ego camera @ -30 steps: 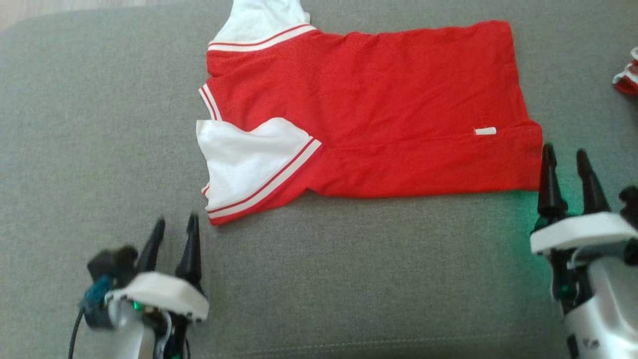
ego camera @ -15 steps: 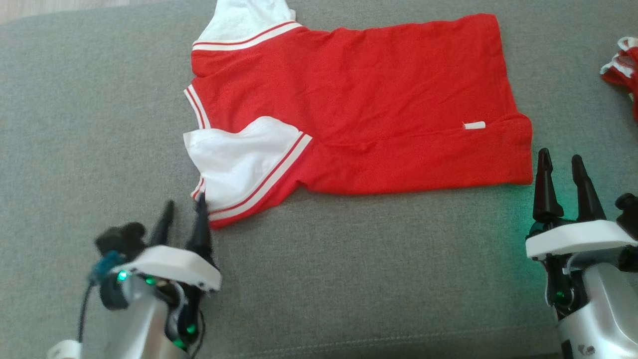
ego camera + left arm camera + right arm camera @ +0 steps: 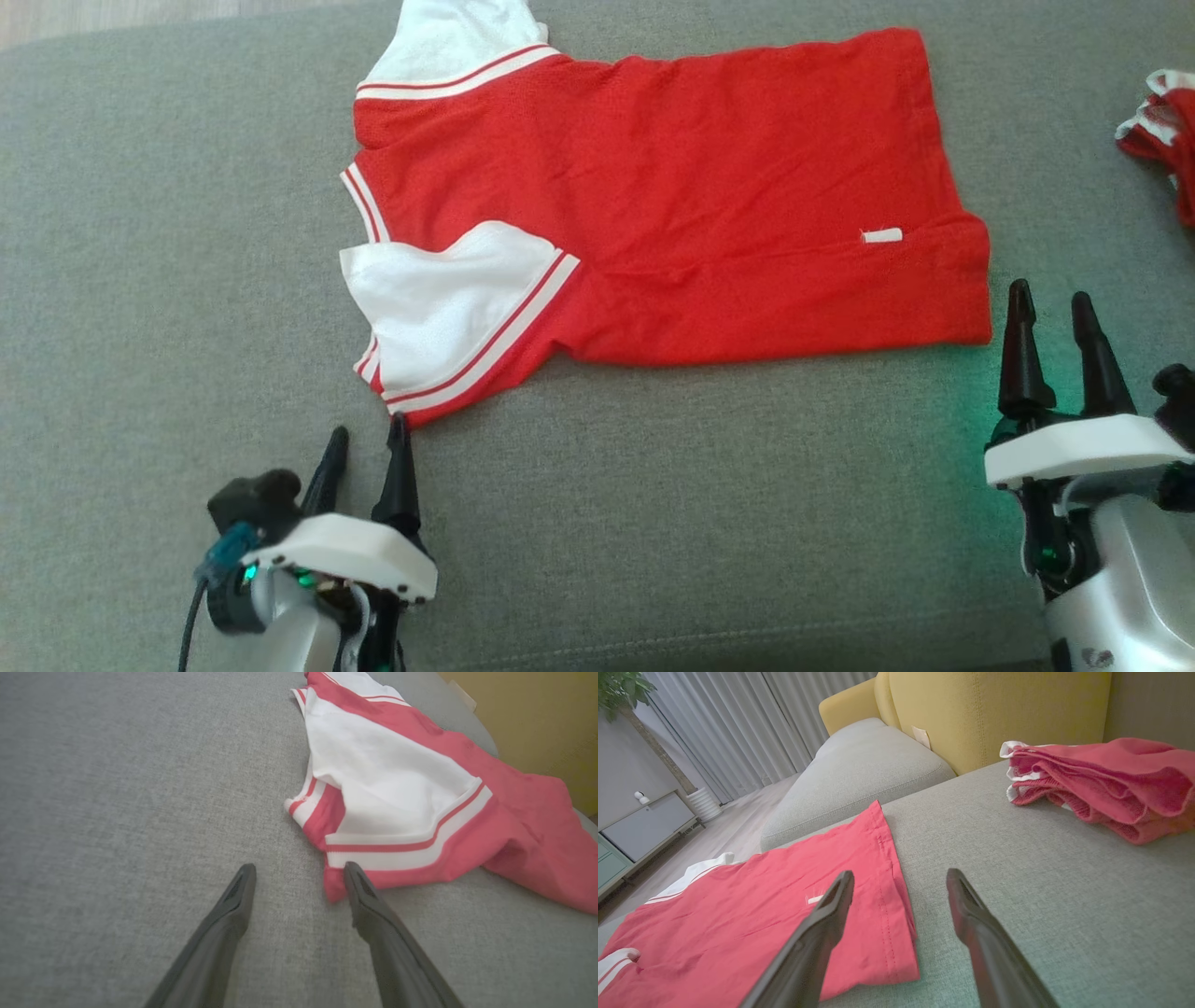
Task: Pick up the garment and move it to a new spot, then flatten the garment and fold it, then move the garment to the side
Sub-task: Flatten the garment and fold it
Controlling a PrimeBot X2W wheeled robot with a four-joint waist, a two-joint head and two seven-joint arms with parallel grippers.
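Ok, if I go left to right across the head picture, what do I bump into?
First the left pincer, then the red and white shirt, then the right pincer, last the bunched red clothes.

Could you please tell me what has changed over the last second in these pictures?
The left tool has shifted right, toward the near sleeve of the garment; one fingertip now sits beside its corner. Nothing was gripped or released. The right tool stays open by the hem, and the garment lies flat as before.
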